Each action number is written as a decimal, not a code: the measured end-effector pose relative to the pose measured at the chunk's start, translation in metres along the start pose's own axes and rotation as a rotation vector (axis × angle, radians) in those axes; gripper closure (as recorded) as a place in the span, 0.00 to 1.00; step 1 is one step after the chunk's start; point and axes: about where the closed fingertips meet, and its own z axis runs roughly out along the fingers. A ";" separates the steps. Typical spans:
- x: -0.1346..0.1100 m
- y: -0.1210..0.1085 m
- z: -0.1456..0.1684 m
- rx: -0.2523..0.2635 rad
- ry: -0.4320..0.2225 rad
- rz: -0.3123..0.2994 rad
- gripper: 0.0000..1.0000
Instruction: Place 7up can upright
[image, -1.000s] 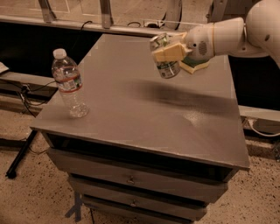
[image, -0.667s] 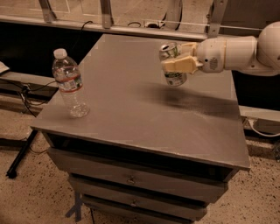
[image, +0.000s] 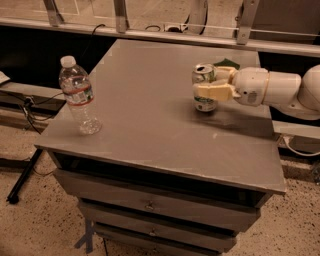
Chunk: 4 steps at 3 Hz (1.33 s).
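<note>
The 7up can (image: 204, 86) is a small silver can with a white-and-green label. It stands upright on the grey table top (image: 150, 110), right of the middle. My gripper (image: 211, 84) reaches in from the right on a white arm (image: 280, 90). Its cream fingers (image: 212, 92) are closed around the can's middle, one in front and one behind. The can's base looks to be on or just above the surface.
A clear plastic water bottle (image: 77, 95) with a white cap stands near the table's left front corner. The table is a drawer cabinet with handles (image: 149, 206) below. A rail and cables run behind the far edge.
My gripper has carried the can down and slightly right, from tilted in the air to upright at the table surface.
</note>
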 end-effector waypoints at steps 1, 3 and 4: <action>0.015 -0.002 -0.012 0.014 -0.035 0.045 0.82; 0.023 -0.003 -0.021 0.027 -0.039 0.074 0.36; 0.022 -0.003 -0.021 0.027 -0.039 0.074 0.12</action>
